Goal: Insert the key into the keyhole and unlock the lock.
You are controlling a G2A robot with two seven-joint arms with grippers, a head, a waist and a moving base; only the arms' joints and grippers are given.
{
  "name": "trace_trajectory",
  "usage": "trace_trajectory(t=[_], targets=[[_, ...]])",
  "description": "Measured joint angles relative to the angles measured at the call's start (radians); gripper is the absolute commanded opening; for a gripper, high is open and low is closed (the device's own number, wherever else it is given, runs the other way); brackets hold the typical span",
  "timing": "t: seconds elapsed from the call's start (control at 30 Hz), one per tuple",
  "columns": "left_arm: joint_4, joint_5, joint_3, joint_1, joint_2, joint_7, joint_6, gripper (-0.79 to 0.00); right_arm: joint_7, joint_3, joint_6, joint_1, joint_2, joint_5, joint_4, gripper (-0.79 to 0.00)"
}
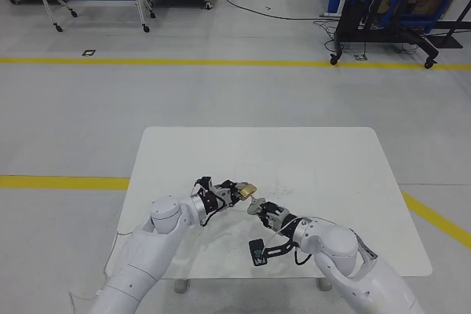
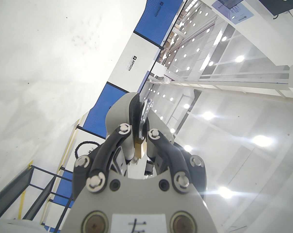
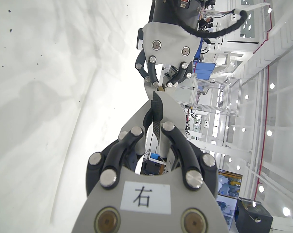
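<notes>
Lock: brass-bodied padlock, held over the near middle part of the white tabletop. The left end effector adjoins the lock on the robot's left side, its two fingers pinching the brass body. In the left wrist view a silver metal piece stands up from that body between the fingers; whether it belongs to the lock cannot be told. The right end effector sits just beside the lock, on the side nearer the robot and towards its right, tip to tip with the left one. Its black pads are pressed together, and what lies between them, if anything, is hidden. In the right wrist view a sliver of brass shows exactly where the two sets of fingertips meet. Both arms lie low and nearly level, converging on the lock from the two near corners of the tabletop. Around the lock the tabletop carries scattered dark specks. Farther from the lock, a yellow floor line runs across behind the tabletop. Farther still, a dark wheeled frame stands beyond the lock to the right, and a light wheeled rack beyond it to the left.
</notes>
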Motion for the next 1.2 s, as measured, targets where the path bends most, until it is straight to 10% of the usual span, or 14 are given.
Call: trace_trajectory(t=[0.57,1.0,1.2], targets=[[0.032,-0.023,0.013,-0.025,-0.001,-0.019,0.028,-0.785,-0.029,0.056,0.135,-0.135,0.03,-0.133,-0.123,-0.594],[0.021,0.009,0.022,-0.021,0.004,-0.028,0.003,-0.785,-0.003,0.052,0.037,-0.072,0.025,-0.093,-0.084,-0.582],[0.016,0.02,0.025,-0.02,0.006,-0.028,-0.002,-0.785,0.007,0.04,0.018,-0.057,0.022,-0.083,-0.075,-0.785]])
